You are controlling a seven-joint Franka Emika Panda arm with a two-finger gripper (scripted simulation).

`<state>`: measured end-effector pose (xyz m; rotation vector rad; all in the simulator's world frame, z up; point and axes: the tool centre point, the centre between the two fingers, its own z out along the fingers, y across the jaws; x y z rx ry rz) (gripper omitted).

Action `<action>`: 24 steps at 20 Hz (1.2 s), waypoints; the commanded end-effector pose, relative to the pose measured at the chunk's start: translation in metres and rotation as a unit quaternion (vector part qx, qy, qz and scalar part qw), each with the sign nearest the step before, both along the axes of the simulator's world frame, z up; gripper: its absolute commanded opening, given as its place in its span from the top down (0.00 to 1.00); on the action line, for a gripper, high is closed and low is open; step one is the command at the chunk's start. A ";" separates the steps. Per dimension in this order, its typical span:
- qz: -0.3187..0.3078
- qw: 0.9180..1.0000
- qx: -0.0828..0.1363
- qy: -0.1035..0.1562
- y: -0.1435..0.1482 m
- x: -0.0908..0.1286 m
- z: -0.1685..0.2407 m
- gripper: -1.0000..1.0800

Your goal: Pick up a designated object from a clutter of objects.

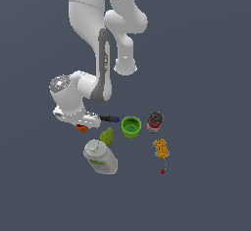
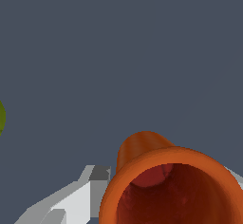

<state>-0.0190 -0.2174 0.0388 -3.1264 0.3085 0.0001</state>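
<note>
Arm (image 1: 100, 39): the white Panda reaches down from the top of the exterior view, its wrist bent low over the grey floor (image 1: 211, 78) on the exterior view's left of the clutter.
White bottle (image 1: 100, 157): stands upright, nearest the camera in the exterior view, just below the pear.
Gripper (image 1: 83, 124): sits low at the orange cup; in the wrist view one pale finger (image 2: 71, 201) shows beside the cup's wall, and a sliver of the other at the far side. The jaws straddle the cup; whether they press on it cannot be told.
Green cup (image 1: 131, 127): upright, mouth up, between the screwdriver and the can.
Can (image 1: 155, 122): red-labelled, upright, just to the exterior view's right of the green cup.
Orange patterned item (image 1: 162, 149): lies below the can, apart from it.
Pear (image 1: 107, 136): green, between the bottle and the screwdriver.
Screwdriver (image 1: 110, 119): its blue handle pokes out from beside the gripper.
Orange cup (image 2: 166, 185): the designated object, between the fingers, mostly hidden under the hand in the exterior view.
</note>
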 end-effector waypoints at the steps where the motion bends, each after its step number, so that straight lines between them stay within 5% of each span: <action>1: 0.000 1.000 0.000 0.000 0.000 0.000 -0.001 1.00; 14: 0.000 1.000 0.000 0.000 0.006 0.001 0.005 1.00; 24: 0.000 1.000 0.000 0.000 0.058 0.008 0.049 1.00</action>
